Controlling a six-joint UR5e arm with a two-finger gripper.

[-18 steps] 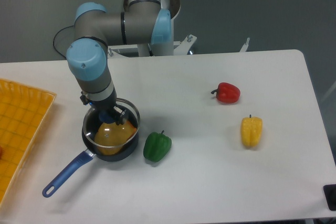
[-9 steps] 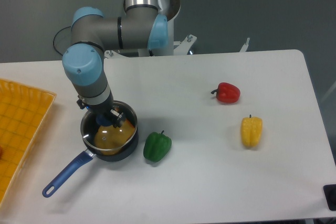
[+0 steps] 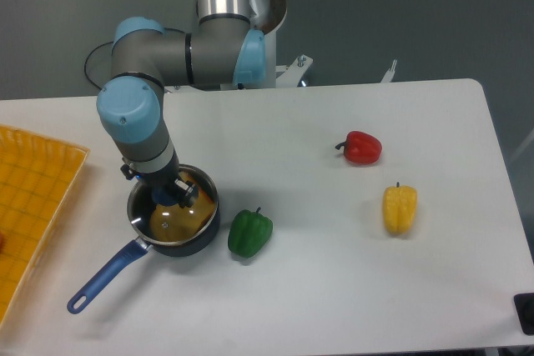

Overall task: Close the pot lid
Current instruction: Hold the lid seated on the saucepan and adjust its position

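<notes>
Handle (image 3: 104, 277) juts toward the near-left edge; behind it the pot (image 3: 173, 221) sits left of a green pepper (image 3: 249, 233). Since a second ago the lid (image 3: 178, 213) has barely shifted and has not yet settled flush over the rim, so closing is not done yet. The gripper (image 3: 171, 192) pinches the blue knob. Farther right lie yellow (image 3: 399, 209) and red (image 3: 361, 147) peppers.

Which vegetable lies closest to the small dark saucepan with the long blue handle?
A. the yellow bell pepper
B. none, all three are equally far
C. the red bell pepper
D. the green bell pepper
D: the green bell pepper lies just to the right of the small dark saucepan, while the red bell pepper and the yellow bell pepper lie far off toward the right side of the white table.
</notes>
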